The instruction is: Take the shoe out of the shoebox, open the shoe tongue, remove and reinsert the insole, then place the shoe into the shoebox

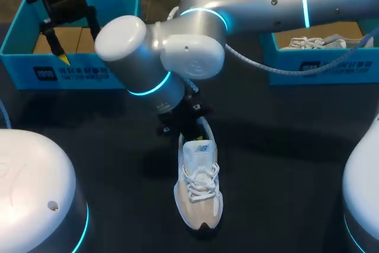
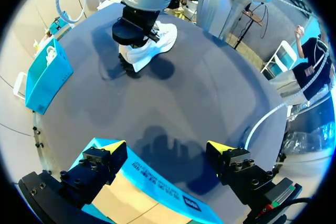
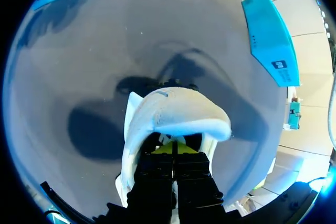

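Right jaws together inside the shoe (image 1: 199, 183) — left jaws apart over the shoebox (image 1: 71, 73).

**Heel and Interior Obscured**

In the head view the heel of the shoe (image 1: 199, 185) is covered by the right arm (image 1: 177, 45). From the right wrist, the shoe's interior is lost in shadow. The left shoebox (image 2: 157, 181) is cut off at the left wrist view's edge.

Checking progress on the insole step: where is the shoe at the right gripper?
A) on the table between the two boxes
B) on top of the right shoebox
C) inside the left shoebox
A: the shoe sits on the table, between the left shoebox and right shoebox, the right gripper at its opening.
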`<action>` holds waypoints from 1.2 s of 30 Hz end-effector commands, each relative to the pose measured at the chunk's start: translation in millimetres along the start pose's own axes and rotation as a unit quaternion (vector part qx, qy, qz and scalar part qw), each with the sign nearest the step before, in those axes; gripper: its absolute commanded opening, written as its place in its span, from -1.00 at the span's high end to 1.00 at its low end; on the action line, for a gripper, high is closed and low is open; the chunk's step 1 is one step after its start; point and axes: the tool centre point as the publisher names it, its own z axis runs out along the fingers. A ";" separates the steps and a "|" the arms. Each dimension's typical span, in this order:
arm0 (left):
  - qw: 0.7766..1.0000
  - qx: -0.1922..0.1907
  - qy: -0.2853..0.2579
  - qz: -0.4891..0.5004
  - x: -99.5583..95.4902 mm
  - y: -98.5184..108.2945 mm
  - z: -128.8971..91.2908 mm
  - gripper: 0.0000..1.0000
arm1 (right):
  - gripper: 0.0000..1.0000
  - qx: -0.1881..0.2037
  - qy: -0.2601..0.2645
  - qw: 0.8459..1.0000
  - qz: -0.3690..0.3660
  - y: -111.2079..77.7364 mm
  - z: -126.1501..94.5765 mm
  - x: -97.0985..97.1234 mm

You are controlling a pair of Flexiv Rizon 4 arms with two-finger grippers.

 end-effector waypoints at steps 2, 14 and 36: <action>1.000 -0.001 0.001 0.000 -0.4 0.4 -0.5 -1.00 | 1.00 -0.009 -0.034 0.999 0.004 -11.9 -20.7 -0.8; 1.000 -0.001 0.001 0.000 -0.4 0.4 -0.5 -1.00 | 1.00 0.032 -0.062 0.998 -0.002 -11.3 8.3 -16.2; 1.000 -0.001 0.001 0.000 -0.4 0.4 -0.5 -1.00 | 1.00 0.000 -0.041 0.999 -0.034 -0.7 -1.5 -10.7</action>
